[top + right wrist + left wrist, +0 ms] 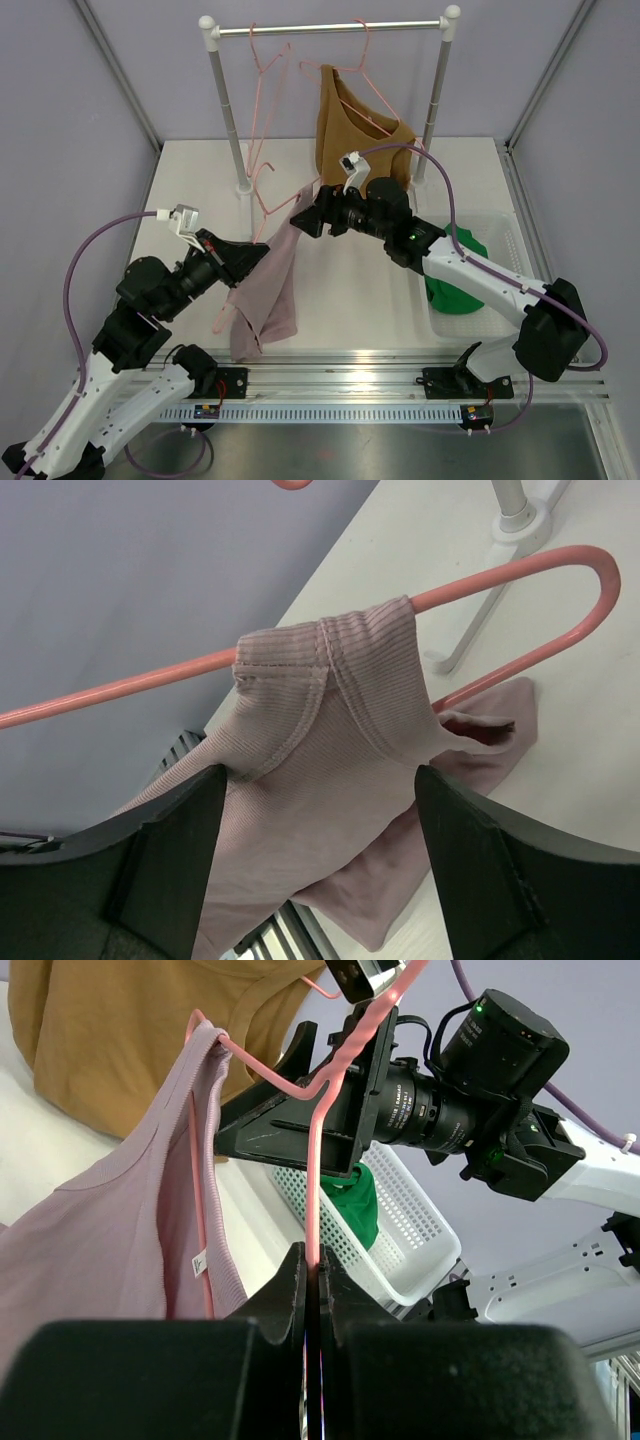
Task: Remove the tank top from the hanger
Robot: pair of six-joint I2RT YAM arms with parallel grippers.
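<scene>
"How many hangers were there?"

"Three of thin pink wire. The held pink wire hanger [316, 1150] carried one mauve ribbed tank top [272, 285], draped over the white desk [200, 180]."

"The tools?"

"The left tool [312, 1265] pinched that hanger's wire. The right tool [318, 790] stood wide astride the strap. The white tag [200, 1263] was unreadable."

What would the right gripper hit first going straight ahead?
Right gripper meets the pink tank top strap first, where it drapes over the hanger, centred between the open jaws. Depth unclear; nothing visible in front.
</scene>
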